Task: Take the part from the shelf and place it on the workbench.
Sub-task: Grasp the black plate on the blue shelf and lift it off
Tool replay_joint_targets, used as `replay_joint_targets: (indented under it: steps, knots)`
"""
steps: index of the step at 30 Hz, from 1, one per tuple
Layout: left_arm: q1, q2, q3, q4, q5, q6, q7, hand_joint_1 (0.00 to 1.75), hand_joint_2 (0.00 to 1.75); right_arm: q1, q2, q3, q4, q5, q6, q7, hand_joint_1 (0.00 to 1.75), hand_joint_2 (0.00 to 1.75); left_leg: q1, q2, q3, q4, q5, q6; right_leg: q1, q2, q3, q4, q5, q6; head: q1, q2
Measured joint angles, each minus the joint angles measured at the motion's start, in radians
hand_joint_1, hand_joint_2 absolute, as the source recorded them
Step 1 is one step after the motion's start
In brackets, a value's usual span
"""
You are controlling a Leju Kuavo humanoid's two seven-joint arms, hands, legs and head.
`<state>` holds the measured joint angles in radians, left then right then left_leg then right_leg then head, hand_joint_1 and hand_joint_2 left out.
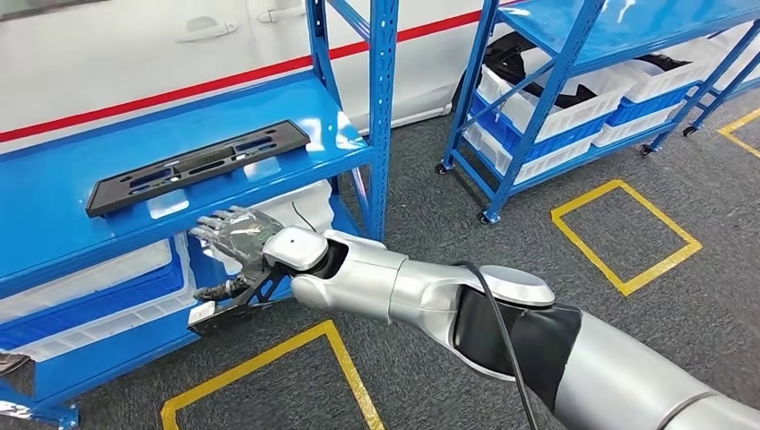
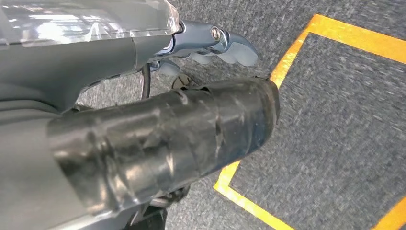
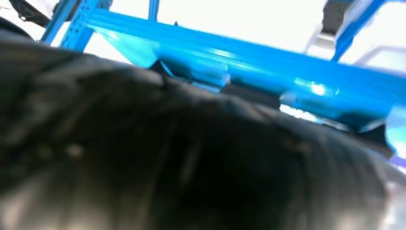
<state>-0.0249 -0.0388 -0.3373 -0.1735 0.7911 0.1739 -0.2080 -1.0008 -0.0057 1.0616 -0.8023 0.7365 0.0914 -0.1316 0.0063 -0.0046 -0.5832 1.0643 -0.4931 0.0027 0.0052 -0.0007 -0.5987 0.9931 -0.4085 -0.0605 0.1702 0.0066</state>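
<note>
A long flat black part (image 1: 197, 167) with several cut-outs lies on the top board of the blue shelf (image 1: 54, 193). My right hand (image 1: 235, 240) hangs just below and in front of that board's front edge, under the part's right half. Its fingers are spread and it holds nothing. In the right wrist view the hand (image 3: 167, 158) is a dark blur with the shelf's blue edge (image 3: 268, 67) close beyond it. My left hand (image 2: 143, 120) hangs over grey carpet with nothing in it, its fingers (image 2: 230, 48) stretched out.
White bins (image 1: 90, 269) sit on the lower level under the part. A second blue rack (image 1: 574, 90) with white and blue bins stands to the right. Yellow tape squares (image 1: 627, 237) mark the grey floor, one (image 1: 269, 367) just below my right arm.
</note>
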Motion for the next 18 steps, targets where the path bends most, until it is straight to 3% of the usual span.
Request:
replay_joint_targets:
  steps: [3, 4, 5, 7, 9, 14, 15, 16, 18]
  knots:
    - [0.001, 0.001, -0.001, 0.000, -0.001, 0.000, 0.004, 0.00, 0.00, 0.000, 0.003, 0.000, 0.008, 0.003, 0.000, 0.003, 0.00, 0.00, 0.009, 0.000, -0.104, 0.178, -0.060, -0.015, -0.004, -0.001, 0.020, -0.008, -0.009, 0.002, -0.001, 0.000]
    - [0.002, 0.002, -0.001, 0.000, -0.001, 0.000, 0.005, 0.00, 0.00, 0.001, 0.003, 0.000, 0.013, 0.003, 0.001, 0.004, 0.00, 0.00, 0.011, 0.001, -0.132, 0.211, -0.058, -0.020, -0.005, -0.001, 0.023, -0.005, -0.015, 0.003, -0.001, 0.000]
    - [0.004, 0.003, -0.001, 0.000, -0.001, 0.000, 0.006, 0.00, 0.00, 0.001, 0.003, 0.000, 0.017, 0.004, 0.001, 0.006, 0.00, 0.00, 0.014, 0.001, -0.141, 0.207, -0.035, -0.025, -0.007, 0.000, 0.027, -0.001, -0.022, 0.006, -0.001, 0.000]
    - [0.005, 0.006, -0.001, 0.000, -0.001, 0.000, 0.007, 0.00, 0.00, 0.000, 0.003, 0.000, 0.023, 0.004, 0.000, 0.008, 0.00, 0.00, 0.021, 0.003, -0.109, 0.099, 0.048, -0.033, -0.011, 0.002, 0.035, 0.014, -0.041, 0.016, -0.001, 0.000]
    - [0.004, 0.007, -0.002, 0.001, -0.001, 0.000, 0.007, 0.00, 0.00, -0.003, 0.003, 0.000, 0.028, 0.004, 0.000, 0.011, 0.00, 0.00, 0.021, 0.003, -0.065, -0.001, 0.089, -0.031, -0.010, 0.003, 0.034, 0.033, -0.060, 0.030, -0.001, 0.000]
    - [0.005, 0.008, -0.014, 0.002, -0.002, 0.000, 0.007, 0.00, 0.00, -0.017, 0.002, 0.000, 0.047, 0.005, 0.001, 0.038, 0.00, 0.00, 0.018, -0.001, -0.049, -0.028, 0.071, 0.004, -0.010, 0.003, 0.027, 0.049, -0.080, 0.053, -0.001, 0.000]
    - [0.005, 0.008, -0.014, 0.002, -0.002, 0.000, 0.007, 0.00, 0.00, -0.026, 0.000, 0.000, 0.054, 0.005, 0.001, 0.041, 0.00, 0.00, 0.020, -0.001, -0.044, -0.030, 0.069, 0.010, -0.011, 0.003, 0.015, 0.073, -0.092, 0.059, -0.001, 0.000]
    - [0.004, 0.009, -0.015, 0.002, -0.002, 0.000, 0.007, 0.00, 0.00, -0.036, -0.002, 0.000, 0.062, 0.005, 0.000, 0.044, 0.00, 0.00, 0.020, -0.001, -0.039, -0.031, 0.066, 0.016, -0.012, 0.002, -0.008, 0.116, -0.109, 0.063, -0.001, 0.000]
    - [0.002, 0.009, -0.017, 0.003, 0.000, 0.000, 0.007, 0.00, 0.00, -0.056, -0.008, 0.000, 0.085, 0.005, -0.001, 0.046, 0.00, 0.00, 0.019, -0.001, -0.031, -0.032, 0.058, 0.023, -0.014, 0.001, -0.086, 0.245, -0.151, 0.069, -0.001, 0.000]
